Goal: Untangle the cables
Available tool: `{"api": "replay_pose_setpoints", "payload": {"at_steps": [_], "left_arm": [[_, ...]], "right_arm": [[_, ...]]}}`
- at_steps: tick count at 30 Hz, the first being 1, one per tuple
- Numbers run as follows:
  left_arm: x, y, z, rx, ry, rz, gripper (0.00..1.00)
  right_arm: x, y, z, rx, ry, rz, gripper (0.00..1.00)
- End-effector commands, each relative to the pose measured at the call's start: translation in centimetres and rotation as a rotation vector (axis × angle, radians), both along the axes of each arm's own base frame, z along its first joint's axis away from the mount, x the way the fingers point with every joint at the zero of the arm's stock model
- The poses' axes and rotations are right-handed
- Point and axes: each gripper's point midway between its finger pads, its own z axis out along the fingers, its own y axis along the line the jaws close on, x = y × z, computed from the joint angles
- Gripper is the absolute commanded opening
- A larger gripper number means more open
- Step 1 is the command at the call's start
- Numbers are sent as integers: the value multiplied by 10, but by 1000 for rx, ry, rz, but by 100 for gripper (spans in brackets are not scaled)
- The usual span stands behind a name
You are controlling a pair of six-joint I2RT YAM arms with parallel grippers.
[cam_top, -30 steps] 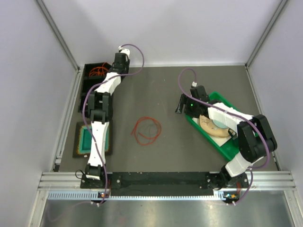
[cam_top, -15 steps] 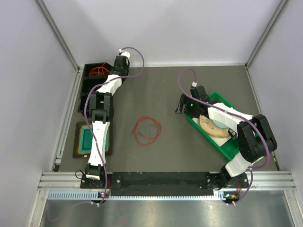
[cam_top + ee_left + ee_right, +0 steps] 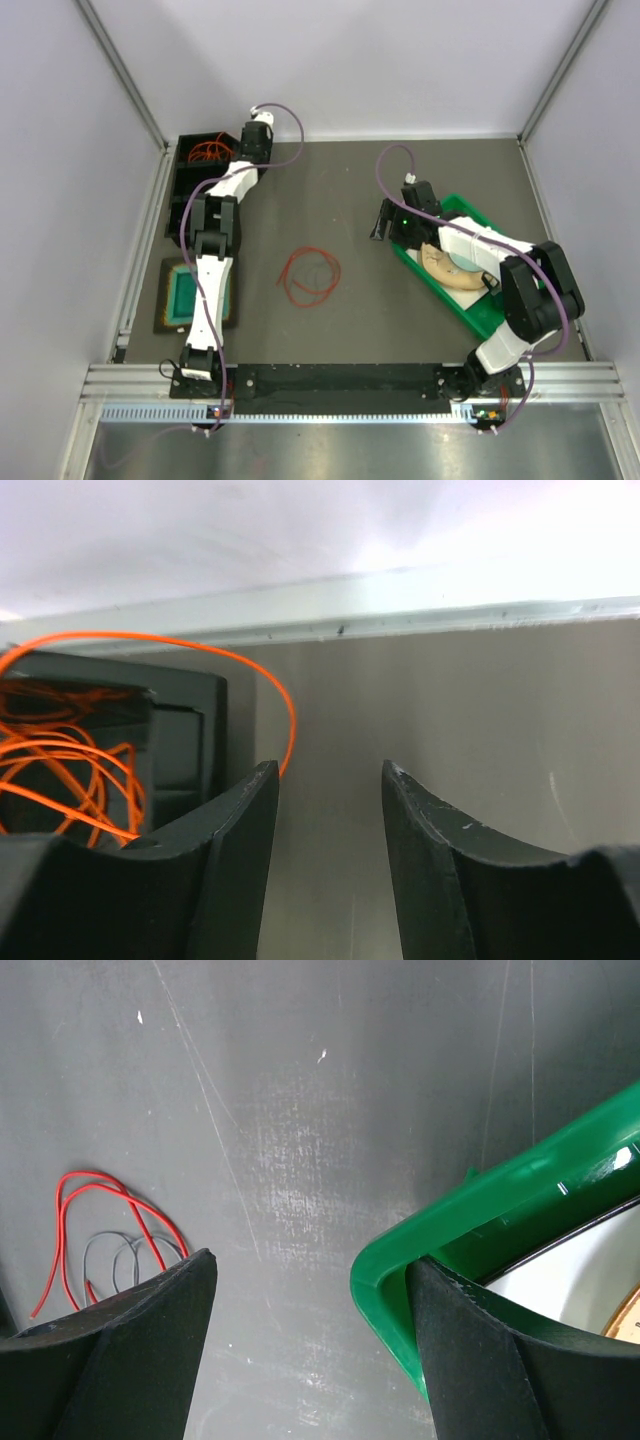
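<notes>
A loose tangle of red cable [image 3: 308, 275] with a thin dark cable [image 3: 320, 270] inside its loop lies on the grey table, mid-left. It also shows in the right wrist view [image 3: 95, 1215]. More orange cables [image 3: 208, 152] sit in a black bin [image 3: 192, 178] at the far left; the left wrist view shows them [image 3: 70, 760], one loop arcing over the bin's edge. My left gripper [image 3: 325, 780] is open and empty, just right of the bin near the back wall. My right gripper [image 3: 310, 1270] is open and empty, at the corner of the green tray [image 3: 440, 1230].
The green tray [image 3: 479, 312] at the right holds a white plate and a tan object [image 3: 445, 267]. A teal-lined tray [image 3: 184, 293] lies at the near left under the left arm. A metal rail [image 3: 340, 380] runs along the near edge.
My left gripper has shifted slightly down toward the table, beside the black bin. The right arm and the cables on the table have not moved.
</notes>
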Motion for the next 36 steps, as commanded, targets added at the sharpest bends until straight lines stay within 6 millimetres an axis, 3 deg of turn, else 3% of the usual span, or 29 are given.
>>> {"api": "replay_pose_setpoints", "payload": {"at_steps": [1,4,9,12,16,20,24,36], "left_arm": [[11,8,11,-14,-59,10,50],[11,10,11,-17,-60,17,44],[13,16,19,-22,-80,38,12],[14,20,30,-24,-100,52,0],[14,23,48,-19,-122,66,0],[14,24,82,-31,-169,71,0],[11,24,101,-41,-190,72,0],[3,28,120,-46,-209,83,0]], "right_arm": [[10,28,18,114,-23,48,75],[11,29,18,114,-21,49,75],[11,30,17,119,-18,50,75],[11,31,16,121,-13,52,75],[12,33,18,127,-15,56,75],[11,34,18,134,-11,59,75],[11,35,20,141,-12,59,74],[12,30,30,125,-39,52,75]]}}
